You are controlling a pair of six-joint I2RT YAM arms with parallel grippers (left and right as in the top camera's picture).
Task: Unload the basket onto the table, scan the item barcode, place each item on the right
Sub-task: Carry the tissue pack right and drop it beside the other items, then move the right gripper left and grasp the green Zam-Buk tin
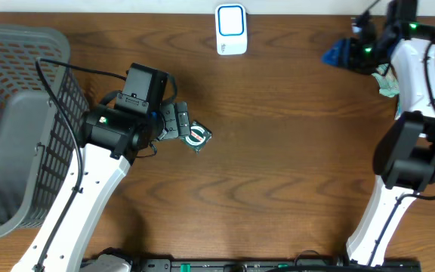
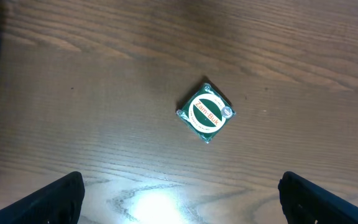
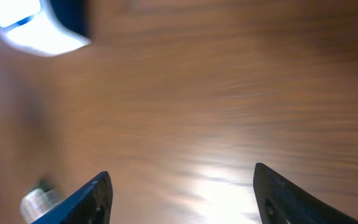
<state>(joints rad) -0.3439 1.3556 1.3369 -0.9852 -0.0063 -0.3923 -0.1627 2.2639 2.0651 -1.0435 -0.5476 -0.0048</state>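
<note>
**A:** What's in the basket [image 1: 59, 98]?

**B:** It's a grey mesh one at the table's [image 1: 278, 189] left edge. A smooth grey shape fills much of the inside, and I cannot tell what it is. The packet [image 2: 206, 112] is not in there.

**A:** So where is it?

**B:** It is flat on the wood, left of the middle and well short of the scanner [image 1: 231, 29] at the far edge. It's a small square packet turned cornerwise, with a round green-and-white label facing up.

**A:** And the left gripper [image 2: 180, 186]?

**B:** Its jaws are spread as wide as they go, with nothing in them. In the wrist view the fingers [image 2: 55, 199] show at the two bottom corners. The packet lies ahead of the tips, a little right of the midline, apart from both. From overhead the gripper's end sits just beside the packet's left corner.

**A:** The right gripper [image 3: 182, 186]?

**B:** It is over the far right corner, well apart from the packet. The wrist view is blurred, but its fingers [image 3: 92, 199] stand apart with only bare wood between them. The scanner shows at that view's top left.
</note>
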